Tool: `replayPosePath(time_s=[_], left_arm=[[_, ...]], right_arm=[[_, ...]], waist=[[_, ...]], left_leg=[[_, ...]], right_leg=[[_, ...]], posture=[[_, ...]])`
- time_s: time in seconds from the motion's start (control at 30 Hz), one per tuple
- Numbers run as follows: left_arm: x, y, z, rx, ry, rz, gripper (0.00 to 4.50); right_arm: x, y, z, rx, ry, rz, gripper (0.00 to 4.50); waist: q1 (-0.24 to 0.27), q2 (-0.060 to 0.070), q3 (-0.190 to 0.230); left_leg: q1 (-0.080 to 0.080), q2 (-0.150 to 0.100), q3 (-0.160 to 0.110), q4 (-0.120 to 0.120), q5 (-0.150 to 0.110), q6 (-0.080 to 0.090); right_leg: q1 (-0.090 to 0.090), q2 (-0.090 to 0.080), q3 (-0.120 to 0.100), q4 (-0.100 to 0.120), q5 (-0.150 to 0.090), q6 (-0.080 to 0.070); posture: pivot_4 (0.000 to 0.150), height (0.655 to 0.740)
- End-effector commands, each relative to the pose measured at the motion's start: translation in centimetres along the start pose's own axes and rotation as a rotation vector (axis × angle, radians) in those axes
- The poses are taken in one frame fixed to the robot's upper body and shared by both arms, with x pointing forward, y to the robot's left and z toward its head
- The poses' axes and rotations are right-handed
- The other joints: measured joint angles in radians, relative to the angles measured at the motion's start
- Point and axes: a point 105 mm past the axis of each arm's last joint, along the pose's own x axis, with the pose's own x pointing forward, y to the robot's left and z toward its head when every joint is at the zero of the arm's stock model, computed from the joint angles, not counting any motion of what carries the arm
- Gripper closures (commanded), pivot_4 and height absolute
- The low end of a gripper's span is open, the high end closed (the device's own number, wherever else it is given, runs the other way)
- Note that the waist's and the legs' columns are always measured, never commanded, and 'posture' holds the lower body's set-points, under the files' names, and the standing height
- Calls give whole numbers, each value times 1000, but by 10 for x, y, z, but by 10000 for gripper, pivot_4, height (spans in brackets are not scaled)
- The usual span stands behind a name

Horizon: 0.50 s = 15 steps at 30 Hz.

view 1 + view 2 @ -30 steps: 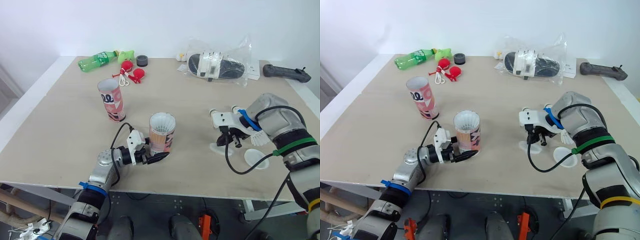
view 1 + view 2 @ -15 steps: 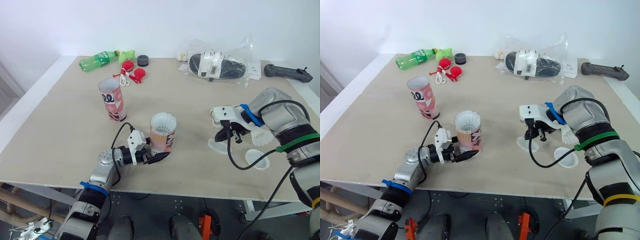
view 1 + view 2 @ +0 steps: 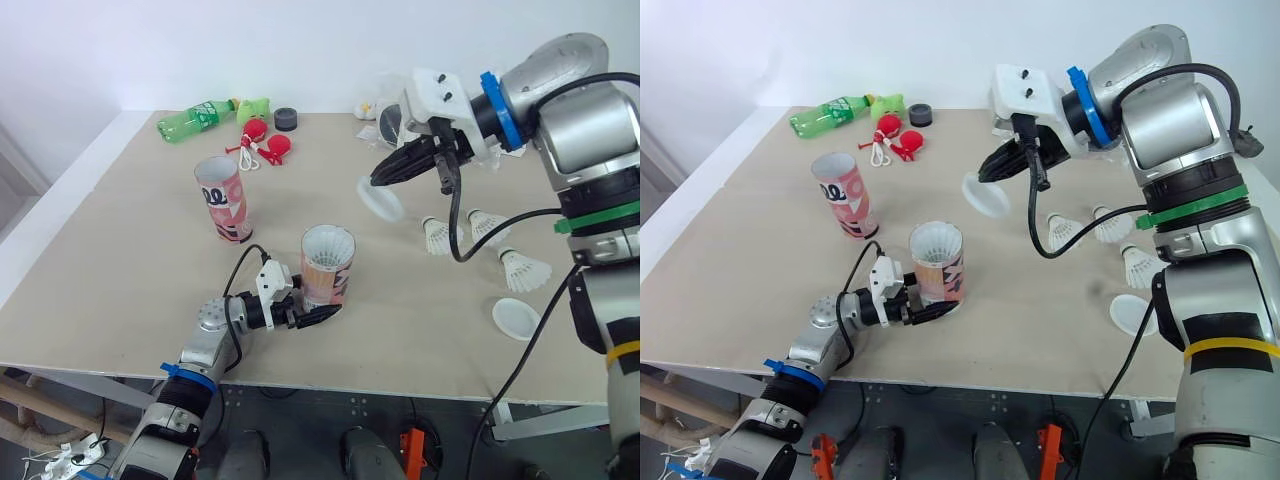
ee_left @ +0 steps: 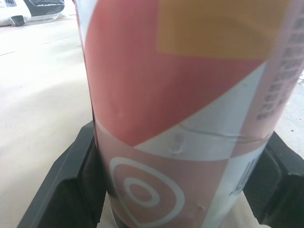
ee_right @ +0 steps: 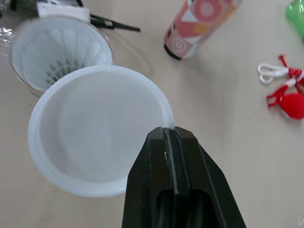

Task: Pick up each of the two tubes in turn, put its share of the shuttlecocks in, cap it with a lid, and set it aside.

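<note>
The left gripper (image 3: 314, 314) is closed around the foot of the near tube (image 3: 325, 268), one black finger (image 4: 71, 185) pressed to each side of it. The tube stands upright on the desk (image 3: 120, 250), close to the front edge. Its open mouth shows the white feathers of shuttlecocks (image 3: 327, 244) inside.

The right gripper (image 5: 169, 135) has its fingers pressed together on the rim of a white lid (image 5: 95, 128), pinching it. It holds the lid in the air, above the near tube and to its right, tilted and clear of the mouth.

Well to the right of the near tube, three loose shuttlecocks lie on the desk: one (image 3: 436, 235) nearest it, one (image 3: 482, 226) just past that, and one (image 3: 525, 270) farther right. A second white lid (image 3: 516, 318) lies flat beyond them, toward the front edge.

Behind the near tube and to its left, the other tube (image 3: 224, 198) stands upright and open, apart from it. Farther back in the same direction lie a green bottle (image 3: 195, 121), a red toy with a white cord (image 3: 265, 142) and a small black roll (image 3: 286, 121).
</note>
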Motion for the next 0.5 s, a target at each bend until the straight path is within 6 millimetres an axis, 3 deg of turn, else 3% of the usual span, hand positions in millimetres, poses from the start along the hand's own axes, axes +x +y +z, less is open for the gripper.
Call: replayPosePath(time_s=[0.03,0.23,0.5], left_arm=[[-4,-5,-24,-58,83,1,14069],[-5,-6,-25,-60,89,0,14069],[-4,-5,-25,-59,87,1,14069]], right_arm=[[-2,5,33,-106,-59,26,44382],[10,10,54,-171,-92,60,44382],[27,11,61,-216,-89,93,44382]], waist=[[0,0,0],[0,0,0],[0,0,0]], left_leg=[[0,0,0,0,0,0],[0,0,0,0,0,0],[0,0,0,0,0,0]], right_leg=[[0,0,0,0,0,0],[0,0,0,0,1,1],[0,0,0,0,1,1]], posture=[[1500,7400],[1500,7400],[1500,7400]])
